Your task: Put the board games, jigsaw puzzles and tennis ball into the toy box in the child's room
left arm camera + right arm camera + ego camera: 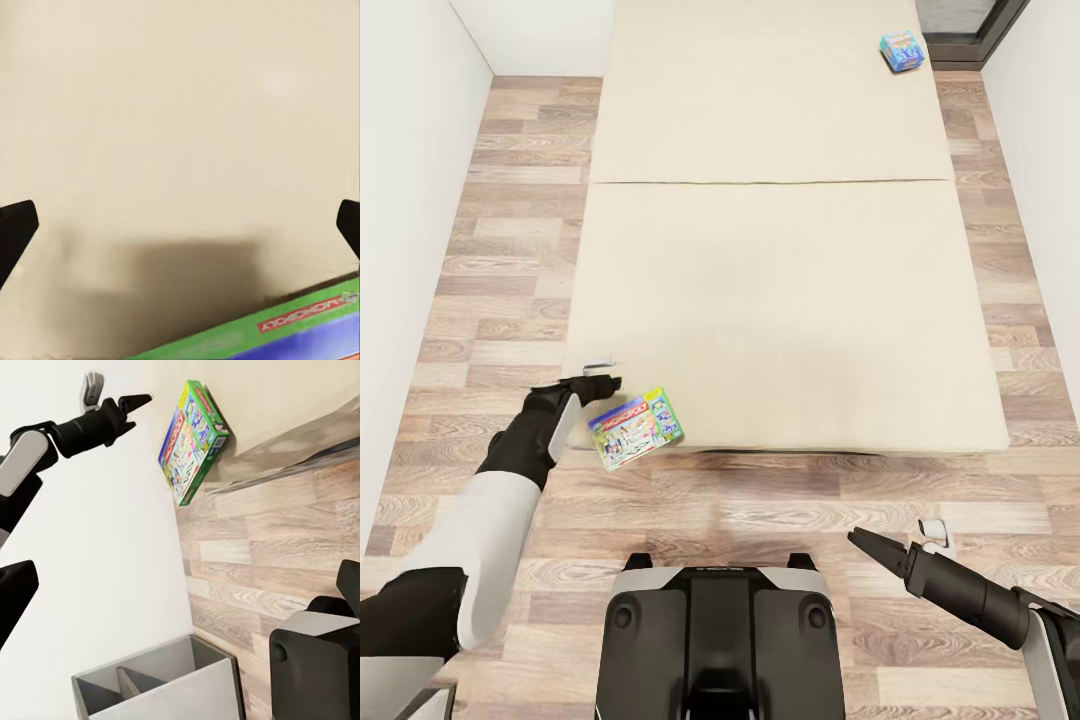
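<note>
Early stage: both board games, green one (635, 429) near, blue one (901, 50) far, lie on bed (780, 300); left gripper (600, 372) released beside green one, right gripper (905, 545) released, empty

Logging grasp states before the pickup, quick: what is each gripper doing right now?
Left gripper: open, empty, beside the green board game at the bed edge.
Right gripper: open, empty, over the floor.

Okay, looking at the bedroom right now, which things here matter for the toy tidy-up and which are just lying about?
Part of the job:
green board game at the bed's near edge
blue board game at the far corner
bed
left hand

Just there:
grey divided bin
wood floor
</note>
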Available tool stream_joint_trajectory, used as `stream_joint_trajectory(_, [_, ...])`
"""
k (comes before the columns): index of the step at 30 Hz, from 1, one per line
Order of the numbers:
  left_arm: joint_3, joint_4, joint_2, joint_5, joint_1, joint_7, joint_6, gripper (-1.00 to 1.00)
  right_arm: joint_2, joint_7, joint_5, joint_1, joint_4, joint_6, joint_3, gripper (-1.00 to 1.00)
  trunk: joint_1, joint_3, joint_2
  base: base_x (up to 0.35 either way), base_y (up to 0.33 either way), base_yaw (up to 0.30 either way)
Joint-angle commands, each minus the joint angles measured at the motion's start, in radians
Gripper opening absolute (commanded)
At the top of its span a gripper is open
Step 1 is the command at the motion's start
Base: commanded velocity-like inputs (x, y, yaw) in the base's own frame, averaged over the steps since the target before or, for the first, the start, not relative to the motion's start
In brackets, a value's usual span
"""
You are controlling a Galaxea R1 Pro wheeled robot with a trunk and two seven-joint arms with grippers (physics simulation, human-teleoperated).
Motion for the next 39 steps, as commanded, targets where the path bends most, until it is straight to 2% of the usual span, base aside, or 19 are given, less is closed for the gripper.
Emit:
stream_joint_trajectory(1, [0.012, -0.005, 0.008, 0.009, 0.000, 0.002, 0.015, 1.00, 0.000, 0.001, -0.003, 0.000, 0.000, 0.007, 0.000, 1.00, 0.001, -0.001, -0.001, 0.000, 0.000, 0.000])
stream_joint_trajectory(3, [0.039, -0.009, 0.025, 0.016, 0.000, -0.008, 0.038, 1.00, 0.000, -0.002, -0.002, 0.000, 0.001, 0.007, 0.000, 1.00, 0.001, -0.001, -0.001, 0.000, 0.000, 0.000])
stream_joint_trajectory(4, [0.069, -0.013, 0.042, 0.025, 0.000, -0.029, 0.064, 1.00, 0.000, -0.013, -0.002, 0.000, 0.003, 0.007, 0.001, 1.00, 0.001, -0.001, -0.001, 0.000, 0.000, 0.000])
stream_joint_trajectory(9, [0.139, -0.017, 0.095, 0.047, 0.000, -0.136, 0.129, 1.00, 0.000, -0.071, -0.003, 0.000, 0.008, 0.007, 0.012, 1.00, 0.001, -0.001, -0.001, 0.000, 0.000, 0.000])
stream_joint_trajectory(10, [0.160, -0.018, 0.119, 0.051, 0.000, -0.196, 0.155, 1.00, 0.000, -0.100, -0.003, 0.000, 0.009, 0.007, 0.020, 1.00, 0.001, -0.001, -0.001, 0.000, 0.000, 0.000])
stream_joint_trajectory(13, [0.182, -0.018, 0.156, 0.055, 0.000, -0.296, 0.202, 1.00, 0.000, -0.140, -0.004, 0.000, 0.010, 0.007, 0.035, 1.00, 0.001, -0.001, -0.001, 0.000, 0.000, 0.000])
stream_joint_trajectory(14, [0.192, -0.019, 0.184, 0.057, 0.000, -0.366, 0.237, 1.00, 0.000, -0.160, -0.004, 0.000, 0.011, 0.007, 0.046, 1.00, 0.001, -0.001, -0.001, 0.000, 0.000, 0.000])
stream_joint_trajectory(17, [0.209, -0.019, 0.234, 0.059, 0.001, -0.477, 0.289, 1.00, 0.000, -0.179, -0.004, 0.000, 0.012, 0.006, 0.058, 1.00, 0.001, -0.001, -0.001, 0.000, 0.000, 0.000])
stream_joint_trajectory(18, [0.226, -0.019, 0.270, 0.060, 0.002, -0.556, 0.319, 1.00, 0.000, -0.187, -0.004, 0.000, 0.012, 0.006, 0.063, 1.00, 0.001, -0.001, -0.001, 0.000, 0.000, 0.000])
stream_joint_trajectory(21, [0.256, -0.019, 0.324, 0.060, 0.006, -0.682, 0.353, 1.00, 0.000, -0.194, -0.003, 0.000, 0.013, 0.006, 0.067, 1.00, 0.001, -0.001, -0.001, 0.000, 0.000, 0.000])
stream_joint_trajectory(22, [0.273, -0.016, 0.358, 0.059, 0.010, -0.769, 0.368, 1.00, 0.000, -0.197, -0.003, 0.000, 0.013, 0.006, 0.069, 1.00, 0.001, -0.001, -0.001, 0.000, 0.000, 0.000])
stream_joint_trajectory(24, [0.287, -0.012, 0.391, 0.057, 0.019, -0.855, 0.378, 1.00, 0.001, -0.201, -0.003, 0.000, 0.013, 0.005, 0.070, 1.00, 0.001, -0.001, -0.001, 0.000, 0.000, 0.000])
stream_joint_trajectory(29, [0.305, 0.001, 0.474, 0.056, 0.096, -1.059, 0.387, 1.00, 0.002, -0.223, -0.003, 0.000, 0.024, 0.005, 0.074, 1.00, 0.001, -0.001, -0.001, 0.000, 0.000, 0.000])
stream_joint_trajectory(30, [0.309, 0.004, 0.500, 0.057, 0.139, -1.132, 0.385, 1.00, 0.003, -0.239, -0.005, 0.000, 0.031, 0.005, 0.080, 1.00, 0.001, -0.001, -0.001, 0.000, 0.000, 0.000])
stream_joint_trajectory(33, [0.315, 0.007, 0.529, 0.056, 0.207, -1.230, 0.384, 1.00, 0.004, -0.272, -0.006, 0.000, 0.045, -0.001, 0.096, 1.00, 0.001, -0.001, -0.001, 0.000, 0.000, 0.000])
stream_joint_trajectory(34, [0.321, 0.009, 0.541, 0.056, 0.250, -1.284, 0.382, 1.00, 0.005, -0.298, -0.007, 0.000, 0.056, -0.013, 0.111, 1.00, 0.001, -0.001, -0.001, 0.000, 0.000, 0.000])
stream_joint_trajectory(39, [0.339, 0.012, 0.554, 0.056, 0.345, -1.370, 0.366, 1.00, 0.013, -0.381, -0.012, -0.002, 0.107, -0.070, 0.164, 1.00, 0.001, -0.001, -0.001, 0.000, 0.000, 0.000])
